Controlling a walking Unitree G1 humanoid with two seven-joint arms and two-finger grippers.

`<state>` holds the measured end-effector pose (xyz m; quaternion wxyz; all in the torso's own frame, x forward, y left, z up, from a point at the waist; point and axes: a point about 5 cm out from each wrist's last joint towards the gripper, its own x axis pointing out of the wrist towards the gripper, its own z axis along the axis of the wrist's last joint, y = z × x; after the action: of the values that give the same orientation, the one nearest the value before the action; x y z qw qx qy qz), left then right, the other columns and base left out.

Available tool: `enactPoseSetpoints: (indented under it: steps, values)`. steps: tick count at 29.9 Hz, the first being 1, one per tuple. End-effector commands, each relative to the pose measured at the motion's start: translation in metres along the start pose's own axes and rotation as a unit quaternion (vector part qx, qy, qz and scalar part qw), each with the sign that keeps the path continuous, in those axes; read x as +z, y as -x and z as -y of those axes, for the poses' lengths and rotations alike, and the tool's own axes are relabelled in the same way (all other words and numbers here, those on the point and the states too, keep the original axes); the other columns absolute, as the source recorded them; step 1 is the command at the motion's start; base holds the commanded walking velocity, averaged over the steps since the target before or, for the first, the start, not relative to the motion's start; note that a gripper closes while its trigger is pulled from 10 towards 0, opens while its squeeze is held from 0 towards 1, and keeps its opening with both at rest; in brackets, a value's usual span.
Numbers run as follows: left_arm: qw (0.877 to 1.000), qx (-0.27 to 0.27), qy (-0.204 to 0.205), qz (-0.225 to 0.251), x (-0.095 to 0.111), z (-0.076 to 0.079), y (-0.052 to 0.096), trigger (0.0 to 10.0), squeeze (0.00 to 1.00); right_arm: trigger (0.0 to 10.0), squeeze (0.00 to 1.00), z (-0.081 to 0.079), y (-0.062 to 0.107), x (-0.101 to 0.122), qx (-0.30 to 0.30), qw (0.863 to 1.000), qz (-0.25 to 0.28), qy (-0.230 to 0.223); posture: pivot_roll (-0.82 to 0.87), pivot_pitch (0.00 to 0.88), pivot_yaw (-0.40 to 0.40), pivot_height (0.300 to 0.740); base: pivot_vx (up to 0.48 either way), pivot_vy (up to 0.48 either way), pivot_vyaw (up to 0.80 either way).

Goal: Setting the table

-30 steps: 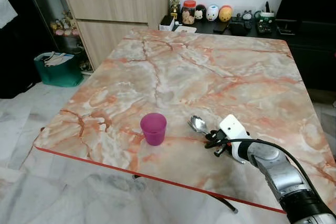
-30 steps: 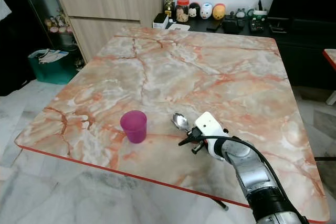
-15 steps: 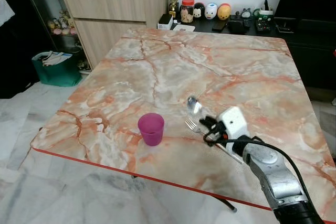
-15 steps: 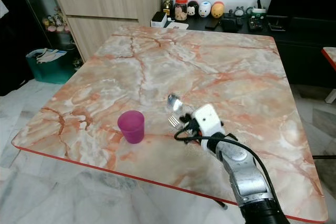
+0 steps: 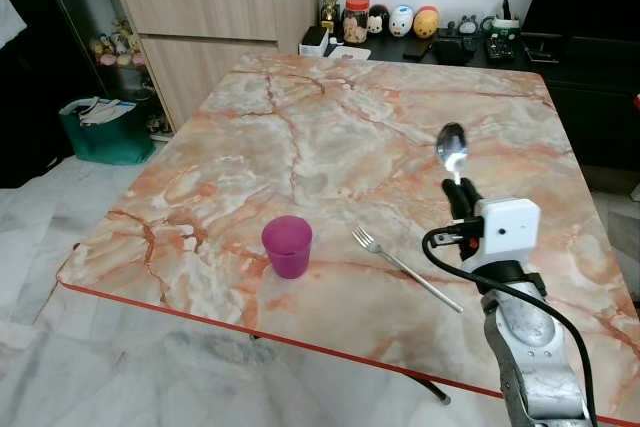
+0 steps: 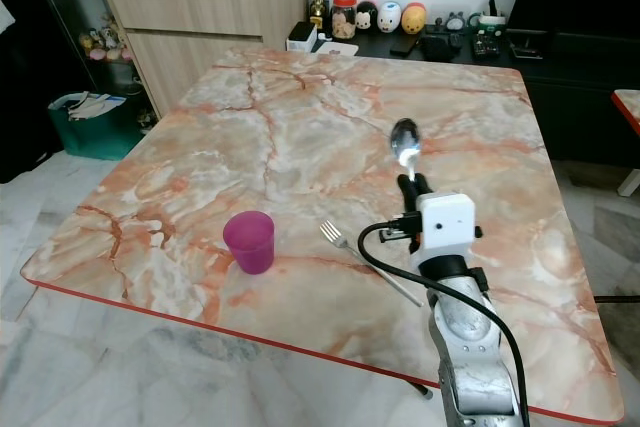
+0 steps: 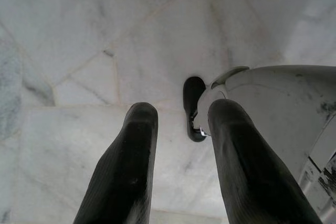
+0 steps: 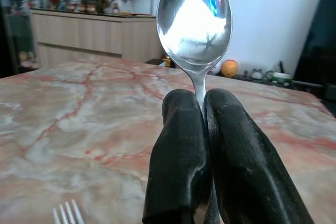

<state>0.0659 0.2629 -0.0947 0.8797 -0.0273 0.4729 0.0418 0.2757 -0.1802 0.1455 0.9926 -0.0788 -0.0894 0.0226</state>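
Above the table (image 5: 330,137), the right tool (image 5: 459,192) pinches a spoon (image 5: 451,150) upright, clear of the fork (image 5: 405,267) and purple cup (image 5: 287,246).

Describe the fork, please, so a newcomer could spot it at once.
On the marble table, look near the front edge, right of the purple cup. The fork lies flat there, tines toward the cup, unlike the spoon held upright in the right hand.

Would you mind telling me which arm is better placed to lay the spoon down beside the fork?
The right. Its end effector already grips the spoon upright above the table, near the fork. The left end effector hangs over the floor.
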Motion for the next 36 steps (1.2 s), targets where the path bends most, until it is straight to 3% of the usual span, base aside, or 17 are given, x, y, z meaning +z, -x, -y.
enactPoseSetpoints:
  steps: [1, 25, 30, 36]
  values:
    - [1.000, 0.010, -0.008, -0.012, -0.007, -0.003, 0.004, 10.0, 0.00, 10.0, 0.00, 0.001, 0.003, 0.007, -0.005, 1.000, 0.017, 0.002, -0.09, 0.000, 0.039, 0.740, 0.000, 0.000, 0.00]
    - [0.999, 0.022, -0.019, -0.015, -0.007, -0.003, 0.003, 10.0, 0.00, 10.0, 0.00, 0.001, -0.014, 0.010, -0.013, 0.999, 0.021, -0.021, -0.10, 0.000, 0.043, 0.740, 0.000, 0.000, 0.00]
    - [0.999, 0.028, -0.018, -0.012, -0.005, -0.004, 0.003, 10.0, 0.00, 10.0, 0.00, 0.004, -0.016, 0.010, -0.014, 1.000, 0.018, -0.019, -0.09, 0.000, 0.040, 0.740, 0.000, 0.000, -0.77]
    - [0.999, 0.029, -0.013, -0.008, -0.004, -0.004, 0.002, 10.0, 0.00, 10.0, 0.00, 0.003, -0.019, 0.013, -0.016, 0.999, 0.026, -0.025, -0.09, 0.000, 0.039, 0.740, -0.253, 0.000, 0.00]
